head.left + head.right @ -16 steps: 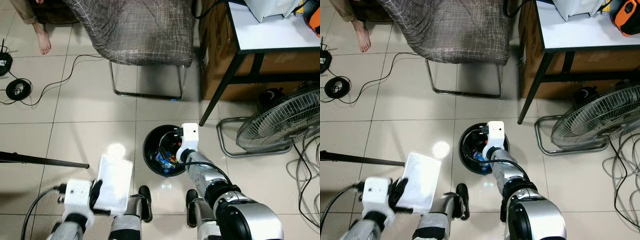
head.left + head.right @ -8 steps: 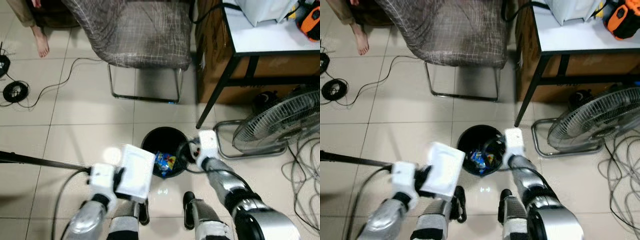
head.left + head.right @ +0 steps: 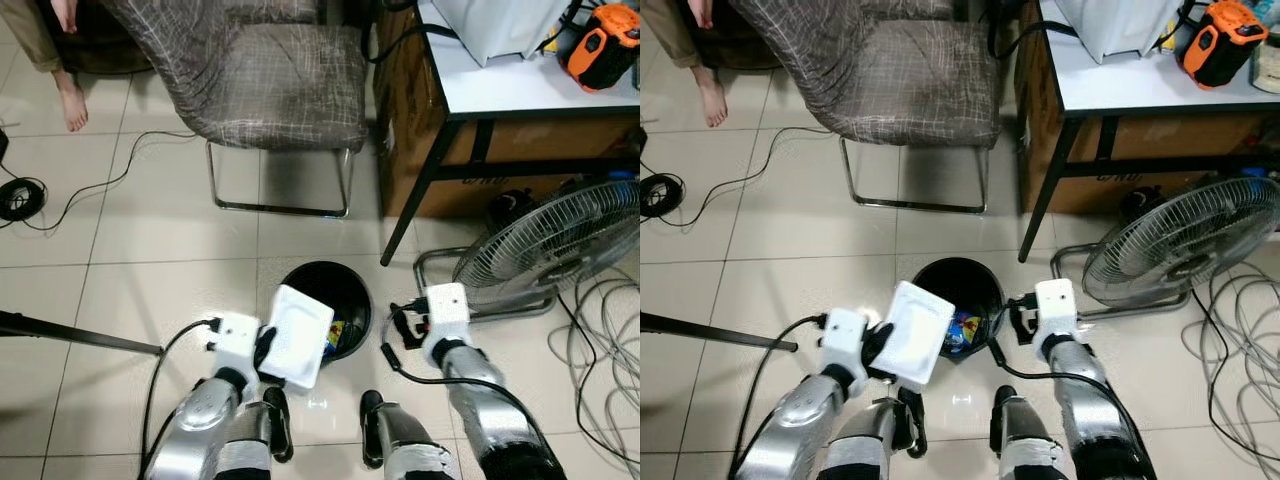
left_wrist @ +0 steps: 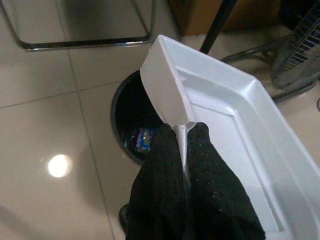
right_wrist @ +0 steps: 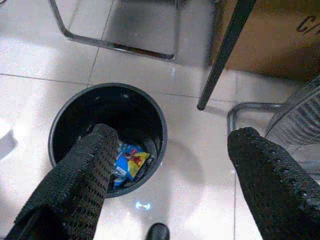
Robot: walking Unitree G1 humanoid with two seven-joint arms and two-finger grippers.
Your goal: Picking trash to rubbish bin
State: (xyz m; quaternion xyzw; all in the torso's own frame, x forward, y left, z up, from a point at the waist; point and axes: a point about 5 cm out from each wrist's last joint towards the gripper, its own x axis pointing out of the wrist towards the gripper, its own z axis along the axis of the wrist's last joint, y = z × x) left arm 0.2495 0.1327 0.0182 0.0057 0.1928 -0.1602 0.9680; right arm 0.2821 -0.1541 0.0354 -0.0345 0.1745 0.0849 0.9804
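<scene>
A white tray (image 4: 220,125) is pinched by its rim in the left gripper (image 4: 184,145), overlapping the black bin's (image 5: 107,137) near rim for dropping (wrappers (image 5: 127,162) already inside); the right gripper (image 5: 170,165), fingers spread wide and empty, is held beside the bin.

Left gripper (image 4: 185,145) fingers pinched together, right gripper (image 5: 170,165) fingers spread wide.

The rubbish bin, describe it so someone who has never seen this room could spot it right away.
Start at the fabric-draped chair and come forward over the tiled floor toward the robot's feet. The rubbish bin stands there, left of the floor fan and below the table's black leg. It is the only round black container around, open-topped, with colourful wrappers inside.
</scene>
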